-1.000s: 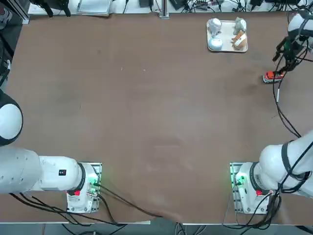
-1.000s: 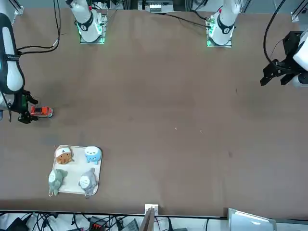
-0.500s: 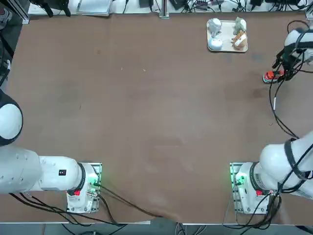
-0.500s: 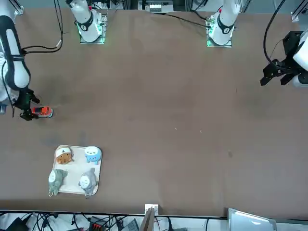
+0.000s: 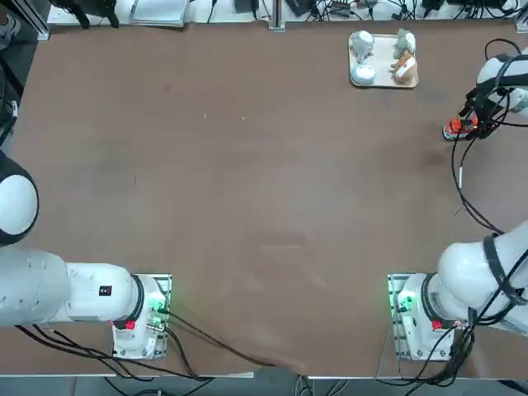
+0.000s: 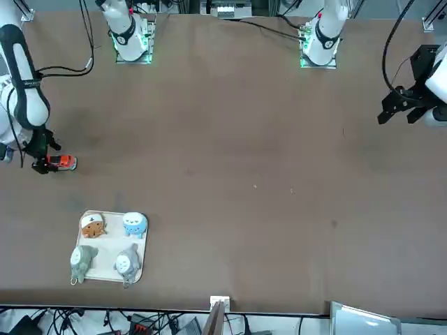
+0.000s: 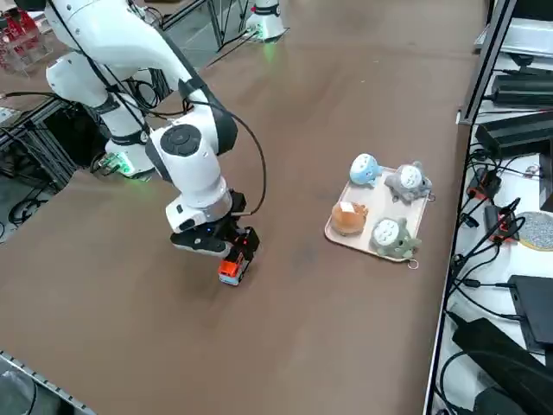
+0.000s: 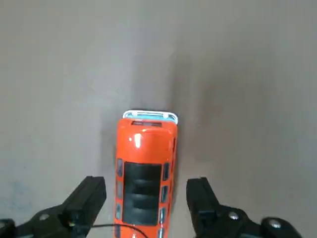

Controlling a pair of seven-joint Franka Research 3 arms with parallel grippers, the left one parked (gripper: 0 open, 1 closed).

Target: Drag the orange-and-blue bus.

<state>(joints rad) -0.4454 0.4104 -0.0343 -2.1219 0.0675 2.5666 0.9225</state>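
Observation:
The orange-and-blue bus (image 5: pixel 454 128) (image 6: pixel 65 162) (image 7: pixel 229 270) stands on the brown table near its right edge. It is a tiny toy with an orange roof (image 8: pixel 146 158) and a pale blue lower edge. My right gripper (image 5: pixel 471 122) (image 6: pixel 43 165) (image 7: pixel 237 253) (image 8: pixel 146 186) is down at table level over the bus's rear half. Its black fingers (image 8: pixel 91 196) stand on either side of the bus, with a thin gap showing on each side. The gripper is open and the front half of the bus sticks out past the fingertips.
A beige tray (image 5: pixel 384 82) (image 6: pixel 106 276) (image 7: pixel 339 234) with several small figurines sits at the far side of the table, a short way from the bus. A black cable (image 5: pixel 459 177) hangs from the right arm over the table edge.
My right gripper has come down and in over the bus, from beside and above it to straddling its rear. The bus has stayed in place.

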